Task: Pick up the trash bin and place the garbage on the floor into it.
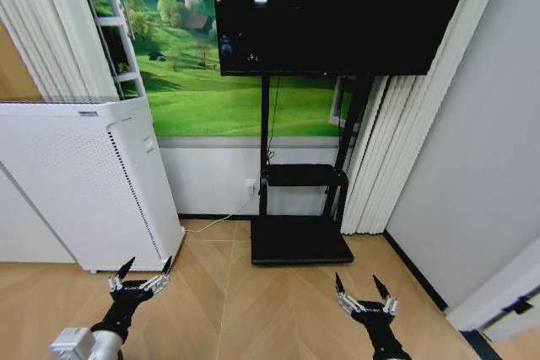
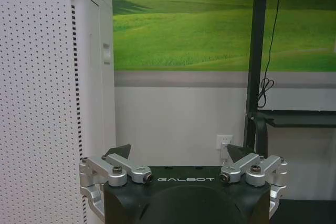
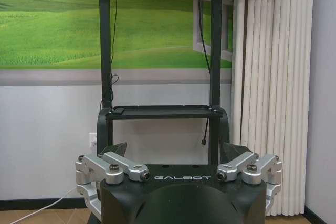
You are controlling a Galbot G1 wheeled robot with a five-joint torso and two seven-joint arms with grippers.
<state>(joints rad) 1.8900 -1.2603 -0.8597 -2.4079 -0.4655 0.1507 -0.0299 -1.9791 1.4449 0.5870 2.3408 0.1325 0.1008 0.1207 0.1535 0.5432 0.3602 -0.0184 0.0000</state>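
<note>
The trash bin and the garbage are out of view. My left gripper (image 1: 145,269) hovers well above the wooden floor, just in front of the white air purifier (image 1: 80,183). It is open, with nothing between its fingers. My right gripper (image 1: 364,282) hangs at about the same height to the right, in front of the black TV stand base (image 1: 299,242). It is open too and holds nothing. In the left wrist view the left gripper (image 2: 178,153) faces the wall beside the purifier (image 2: 47,103). In the right wrist view the right gripper (image 3: 178,150) faces the TV stand shelf (image 3: 163,112).
A large black screen (image 1: 337,10) on a black stand stands against the meadow-mural wall ahead. White curtains (image 1: 380,158) hang to the stand's right, and a grey wall (image 1: 481,166) closes the right side. A cable runs to a wall socket (image 1: 250,185). Bare wooden floor (image 1: 245,309) lies between the grippers.
</note>
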